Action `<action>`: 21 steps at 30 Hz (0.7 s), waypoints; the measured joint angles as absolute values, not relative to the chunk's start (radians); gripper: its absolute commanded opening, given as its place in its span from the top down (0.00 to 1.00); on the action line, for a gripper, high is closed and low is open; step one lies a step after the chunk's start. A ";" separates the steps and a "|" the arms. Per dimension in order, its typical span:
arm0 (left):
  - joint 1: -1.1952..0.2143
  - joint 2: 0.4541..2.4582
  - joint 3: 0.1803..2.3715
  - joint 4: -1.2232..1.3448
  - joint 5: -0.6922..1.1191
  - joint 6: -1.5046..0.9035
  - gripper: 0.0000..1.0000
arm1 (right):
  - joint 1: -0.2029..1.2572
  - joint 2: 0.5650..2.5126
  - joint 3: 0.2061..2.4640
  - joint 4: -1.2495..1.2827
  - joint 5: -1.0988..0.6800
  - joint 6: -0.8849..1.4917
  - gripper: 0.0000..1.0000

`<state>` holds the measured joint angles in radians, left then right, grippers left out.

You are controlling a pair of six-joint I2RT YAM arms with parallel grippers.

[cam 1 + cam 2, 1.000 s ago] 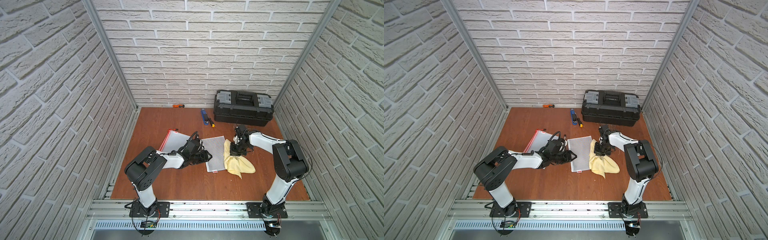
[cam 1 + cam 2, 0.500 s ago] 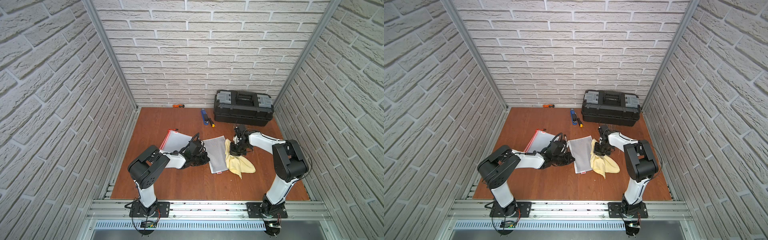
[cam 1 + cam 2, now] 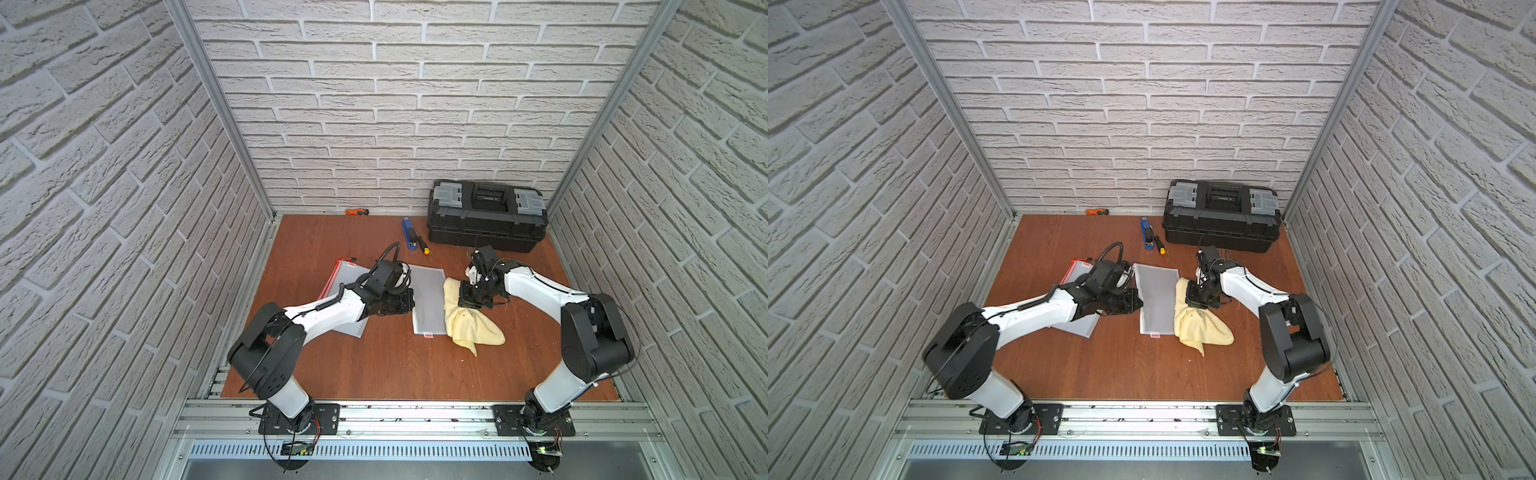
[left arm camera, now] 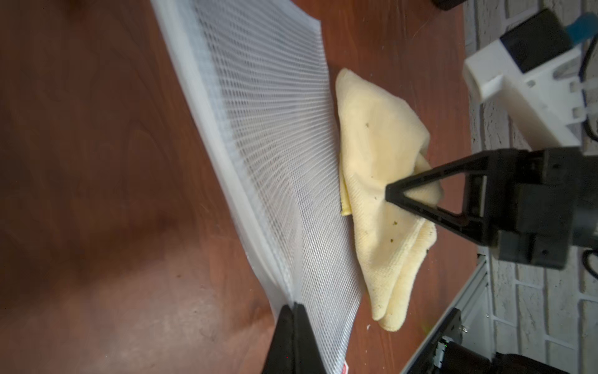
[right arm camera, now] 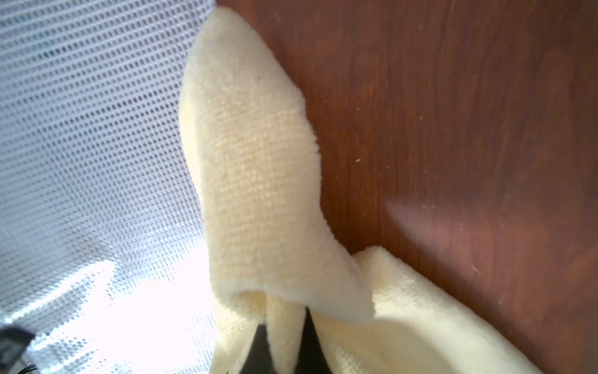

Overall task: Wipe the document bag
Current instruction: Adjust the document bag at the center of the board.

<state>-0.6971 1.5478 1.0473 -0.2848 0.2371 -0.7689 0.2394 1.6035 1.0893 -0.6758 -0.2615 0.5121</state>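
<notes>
In a top view, the left gripper (image 3: 409,305) was shut on one long edge of the document bag (image 3: 428,299). The bag lay in the middle of the table (image 3: 374,374). The right gripper (image 3: 469,300) was shut on the yellow cloth (image 3: 473,332), which touched the bag's other long edge. To wipe well, I think the left pinch should stay tight so the bag cannot slide. The cloth should then be pulled flat and softly across the mesh toward that pinch, with no bunching. In the left wrist view, the black fingers (image 4: 284,327) were pressed together on the bag's clear edge strip and lifted it a little. The cloth had small dark specks on it. In the right wrist view, a fold of cloth sat between the two dark fingers (image 5: 259,343), right next to the mesh. The bag looked thin, white and see-through. It had a tiny grid all over and a small red tag (image 3: 427,336) at its near end.
</notes>
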 measured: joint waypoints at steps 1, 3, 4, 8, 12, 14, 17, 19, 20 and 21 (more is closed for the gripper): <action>-0.691 1.530 1.102 -0.366 0.201 -0.730 1.00 | 0.233 1.573 1.098 -0.685 -0.265 0.513 0.97; -0.682 1.510 1.205 -0.508 0.135 -0.666 1.00 | 0.216 1.522 1.117 -0.694 -0.268 0.516 0.97; -0.682 1.504 1.259 -0.587 0.097 -0.633 1.00 | 0.208 1.503 1.124 -0.697 -0.268 0.516 0.98; -0.683 1.510 1.426 -0.879 -0.077 -0.538 1.00 | 0.189 1.470 1.130 -0.709 -0.267 0.516 0.97; -0.701 1.587 1.585 -1.166 -0.309 -0.495 1.00 | 0.187 1.471 1.122 -0.728 -0.268 0.516 0.97; -0.720 1.660 1.658 -1.297 -0.440 -0.496 1.00 | 0.187 1.471 1.117 -0.734 -0.269 0.516 0.97; -0.763 1.777 1.729 -1.443 -0.611 -0.512 1.00 | 0.187 1.470 1.110 -0.743 -0.268 0.516 0.97; -0.795 1.853 1.760 -1.501 -0.693 -0.517 1.00 | 0.187 1.470 1.104 -0.746 -0.266 0.516 0.97; -0.809 1.880 1.772 -1.517 -0.718 -0.517 1.00 | 0.187 1.470 1.102 -0.748 -0.266 0.516 0.97; -0.828 1.914 1.788 -1.527 -0.741 -0.517 1.00 | 0.187 1.469 1.100 -0.751 -0.265 0.516 0.97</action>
